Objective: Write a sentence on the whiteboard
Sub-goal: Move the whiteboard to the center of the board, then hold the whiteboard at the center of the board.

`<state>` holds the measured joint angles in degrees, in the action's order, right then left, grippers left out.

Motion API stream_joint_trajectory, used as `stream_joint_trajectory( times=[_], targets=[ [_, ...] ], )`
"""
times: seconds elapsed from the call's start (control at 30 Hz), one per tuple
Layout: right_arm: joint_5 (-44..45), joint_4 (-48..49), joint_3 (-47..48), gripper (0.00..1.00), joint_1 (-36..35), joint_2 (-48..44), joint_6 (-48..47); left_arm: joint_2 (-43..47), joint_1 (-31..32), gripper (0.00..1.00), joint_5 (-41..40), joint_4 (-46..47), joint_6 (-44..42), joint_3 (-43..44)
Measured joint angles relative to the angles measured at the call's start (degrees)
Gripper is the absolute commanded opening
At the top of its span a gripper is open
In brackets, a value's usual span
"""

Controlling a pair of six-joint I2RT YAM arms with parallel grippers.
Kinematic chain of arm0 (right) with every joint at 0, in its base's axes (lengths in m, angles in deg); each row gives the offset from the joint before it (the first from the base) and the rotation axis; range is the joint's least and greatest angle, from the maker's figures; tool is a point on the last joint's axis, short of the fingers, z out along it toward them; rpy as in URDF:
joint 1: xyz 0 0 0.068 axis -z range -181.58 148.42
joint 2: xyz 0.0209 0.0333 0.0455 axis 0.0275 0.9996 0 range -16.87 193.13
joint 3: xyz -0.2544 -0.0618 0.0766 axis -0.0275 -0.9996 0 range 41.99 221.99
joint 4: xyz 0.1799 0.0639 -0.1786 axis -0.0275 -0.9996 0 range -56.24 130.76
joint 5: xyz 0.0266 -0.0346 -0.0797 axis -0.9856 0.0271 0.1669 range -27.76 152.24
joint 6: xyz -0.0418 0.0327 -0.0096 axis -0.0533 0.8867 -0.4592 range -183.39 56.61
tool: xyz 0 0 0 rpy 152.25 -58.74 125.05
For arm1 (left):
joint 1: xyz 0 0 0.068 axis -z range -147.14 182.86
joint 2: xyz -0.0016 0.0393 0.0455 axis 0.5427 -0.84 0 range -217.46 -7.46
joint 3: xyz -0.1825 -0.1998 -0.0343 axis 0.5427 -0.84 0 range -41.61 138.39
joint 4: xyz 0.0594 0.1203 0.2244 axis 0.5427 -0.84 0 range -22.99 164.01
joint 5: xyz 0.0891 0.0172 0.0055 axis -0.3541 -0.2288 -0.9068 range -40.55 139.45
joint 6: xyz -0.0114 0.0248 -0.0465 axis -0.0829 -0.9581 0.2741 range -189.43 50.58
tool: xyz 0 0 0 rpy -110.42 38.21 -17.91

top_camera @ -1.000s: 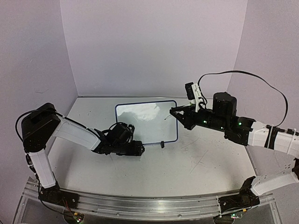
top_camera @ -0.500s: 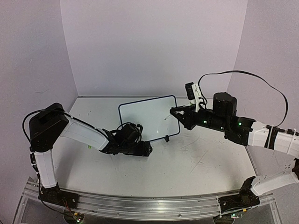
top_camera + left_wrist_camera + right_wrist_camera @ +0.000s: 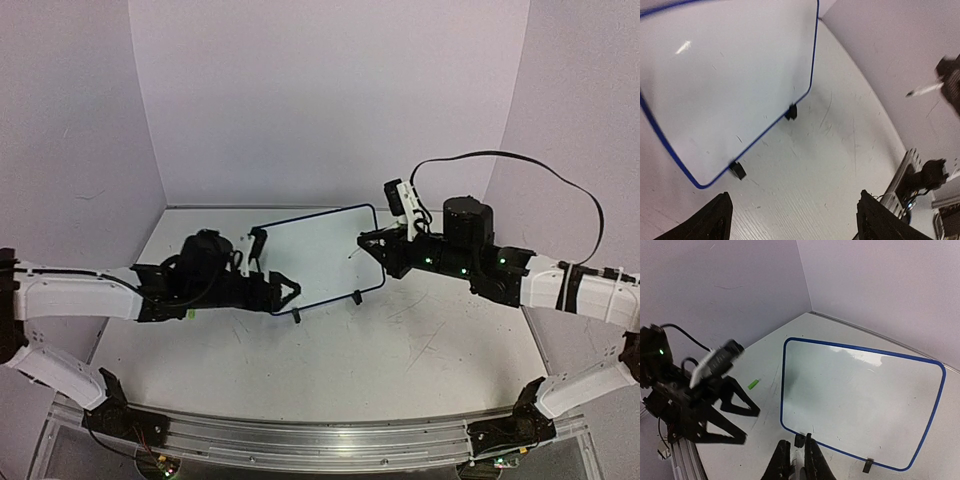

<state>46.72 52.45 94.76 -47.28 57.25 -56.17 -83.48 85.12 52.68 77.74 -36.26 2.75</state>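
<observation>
Left gripper now back off the whiteboard, jaws wider.

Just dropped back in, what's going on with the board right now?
The whiteboard sits on the table, and no lettering shows on it in any view. The left gripper is wide open beside the board's near left corner, holding nothing. The right gripper is shut on a slim white pen over the board's right edge, apparently clear of the surface. A small green piece lies on the table.
</observation>
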Motion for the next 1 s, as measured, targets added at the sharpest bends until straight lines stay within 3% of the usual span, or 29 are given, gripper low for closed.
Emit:
stream_joint_trajectory(
  times=[0.13, 0.23, 0.3, 0.43, 0.57, 0.8, 1.0],
  targets=[
    [-0.9, -1.1, 5.5, 0.00, -0.3, 6.2, -2.5, 11.0, -14.8, 0.83, 7.0, 2.3, -1.4, -5.5],
    [-1.8, -1.5, 9.9, 0.00, -0.4, 10.4, -3.8, 13.5, -26.4, 0.86, 14.7, 7.4, -1.6, -10.4],
    [-2.1, -1.5, 12.7, 0.00, -0.6, 13.1, -4.3, 12.8, -29.9, 0.90, 18.7, 10.7, -1.7, -12.8],
    [-1.7, -1.4, 16.3, 0.00, -0.6, 16.6, -4.9, 7.9, -33.2, 0.92, 25.6, 17.9, -1.8, -15.8],
    [0.2, -1.3, 18.4, 0.00, -0.6, 18.8, -6.9, 2.7, -34.4, 0.87, 29.5, 23.0, -3.1, -16.3],
    [4.2, -0.1, 19.9, 0.00, -0.6, 20.6, -8.0, -7.0, -36.1, 0.85, 34.6, 30.0, -5.8, -13.7],
    [2.7, 0.6, 21.7, 0.00, -0.5, 21.7, -8.7, -15.1, -36.9, 0.81, 41.5, 36.9, -8.2, -10.2]
  ],
)
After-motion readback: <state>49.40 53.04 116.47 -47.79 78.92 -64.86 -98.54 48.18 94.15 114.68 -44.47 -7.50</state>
